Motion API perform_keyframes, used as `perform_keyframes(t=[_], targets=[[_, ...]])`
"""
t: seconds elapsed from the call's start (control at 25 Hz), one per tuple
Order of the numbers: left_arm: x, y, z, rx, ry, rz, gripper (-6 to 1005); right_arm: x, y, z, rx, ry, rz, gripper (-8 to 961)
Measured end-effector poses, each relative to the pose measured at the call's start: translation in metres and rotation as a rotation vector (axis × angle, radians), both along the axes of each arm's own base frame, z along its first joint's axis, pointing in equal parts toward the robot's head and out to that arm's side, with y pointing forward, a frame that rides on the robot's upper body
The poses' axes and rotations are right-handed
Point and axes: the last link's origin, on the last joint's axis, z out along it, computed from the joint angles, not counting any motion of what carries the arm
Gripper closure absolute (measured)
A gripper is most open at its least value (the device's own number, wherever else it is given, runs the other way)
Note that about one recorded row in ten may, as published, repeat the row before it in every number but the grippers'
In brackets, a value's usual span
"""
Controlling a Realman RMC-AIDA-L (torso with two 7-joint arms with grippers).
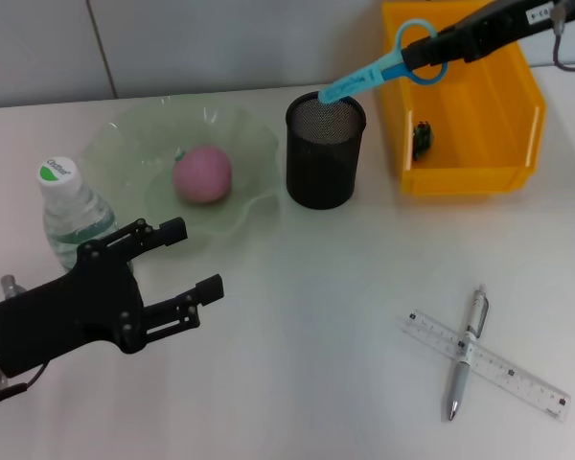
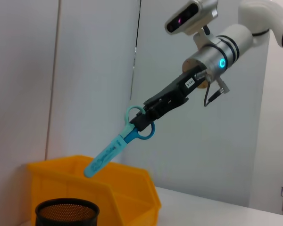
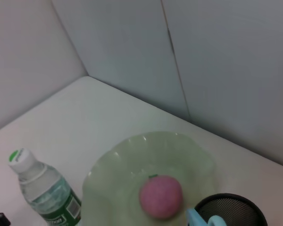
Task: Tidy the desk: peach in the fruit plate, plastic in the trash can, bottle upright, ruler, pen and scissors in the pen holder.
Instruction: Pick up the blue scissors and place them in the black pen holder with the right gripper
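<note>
- Scissors (image 1: 379,72): blue, sheathed blades, held by the handle loops in the right gripper (image 1: 431,50); tilted, the sheathed tip angled down and left, poised at the far rim of the pen holder (image 1: 325,150); in the left wrist view the tip hangs above the holder's mouth, whether it touches the rim cannot be told
- Right gripper: far right, above the yellow bin (image 1: 470,105); jaws clamped on the scissor handles, arm reaching in from the upper right
- Pen holder: black mesh cylinder, upright, centre far, between the fruit plate (image 1: 139,144) and the yellow bin
- Peach (image 1: 202,173): pink, lying in the middle of the fruit plate, left of the pen holder
- Fruit plate: pale green, wavy-edged, far left of centre, just beside the holder
- Bottle (image 1: 71,211): clear plastic, white cap with green mark, upright at the left, just beside the plate's near-left edge
- Yellow bin: open-fronted, far right; one small dark item (image 1: 422,139) lies on its floor, kind not discernible
- Pen (image 1: 467,350): silver, near right on the table, lying across the ruler (image 1: 486,363)
- Ruler: clear, flat on the table, crossed under the pen to form an X
- Left gripper (image 1: 190,259): black, near left, hovering in front of the bottle; fingers spread apart, holding nothing
</note>
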Motion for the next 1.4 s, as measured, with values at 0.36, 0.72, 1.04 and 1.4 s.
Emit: perform_keyframes(t=[0.36,0.72,1.04,1.4], targets=[[-0.010,-0.007,-0.008,0.023,-0.009,0.017,188,-0.026,0.013,-0.008,-0.041,-0.144,-0.030,874],[-0.015,-0.011,-0.014,0.027,-0.024,0.036,188,-0.044,0.029,-0.018,-0.025,-0.265,-0.077,873],[-0.020,-0.012,-0.017,0.043,-0.029,0.058,188,-0.048,0.036,-0.036,-0.026,-0.333,-0.078,873],[-0.023,-0.012,-0.017,0.053,-0.024,0.069,188,-0.048,0.042,-0.059,-0.042,-0.372,-0.077,870]])
